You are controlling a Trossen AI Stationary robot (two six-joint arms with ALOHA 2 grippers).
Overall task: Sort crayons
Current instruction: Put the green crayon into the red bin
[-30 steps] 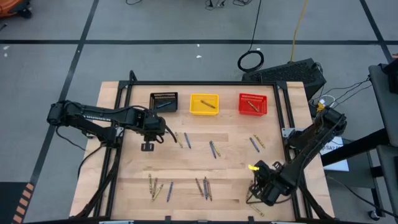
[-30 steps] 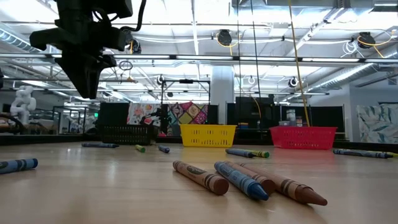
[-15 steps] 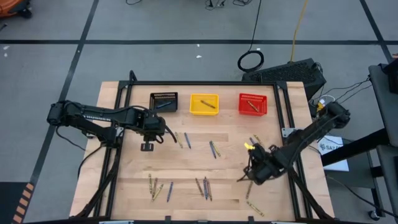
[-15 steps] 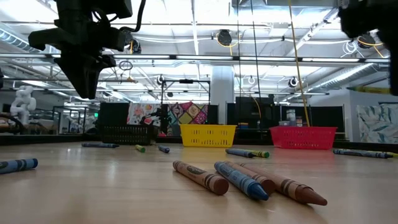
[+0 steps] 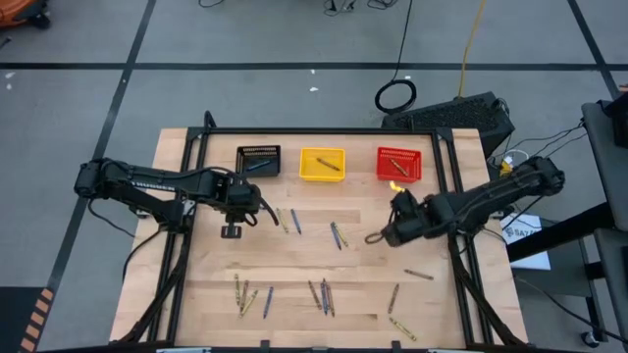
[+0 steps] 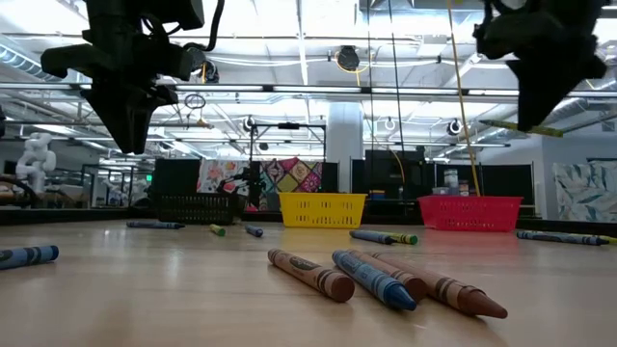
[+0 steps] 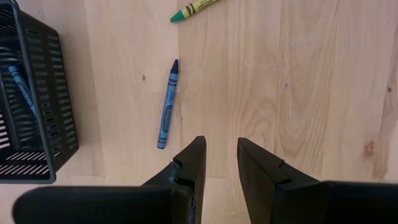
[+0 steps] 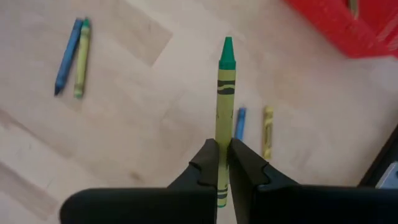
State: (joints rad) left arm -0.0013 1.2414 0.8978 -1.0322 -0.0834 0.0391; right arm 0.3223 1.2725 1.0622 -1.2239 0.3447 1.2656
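Note:
Crayons lie scattered on the wooden table (image 5: 216,265); several (image 5: 322,296) are near the front edge and a blue one (image 7: 168,106) is just ahead of my left gripper. My left gripper (image 7: 222,146) hovers open and empty beside the black bin (image 5: 259,160); it also shows in the high view (image 5: 267,216). My right gripper (image 8: 222,149) is shut on a yellow-green crayon with a green tip (image 8: 224,93), above the table's right middle (image 5: 381,233), in front of the red bin (image 5: 398,164). My right gripper pinches the yellow-green crayon between its two fingers (image 8: 208,163), on the paper-wrapped shaft near its blunt end (image 8: 222,144). The crayon lies across the fingers and sticks out from between them, green tip foremost. It is lifted clear of the table and shows about level in the low view (image 6: 525,127).
Black, yellow (image 5: 322,163) and red bins stand in a row at the far edge, each with a crayon inside. Loose crayons lie mid-table (image 5: 336,233) and at the near right (image 5: 402,328). A black frame rail (image 5: 461,284) borders the table's right side.
My right gripper has gone from the table's near right corner toward the far edge and a little left, rising, with the yellow-green crayon held clear of the table. My left gripper has kept still.

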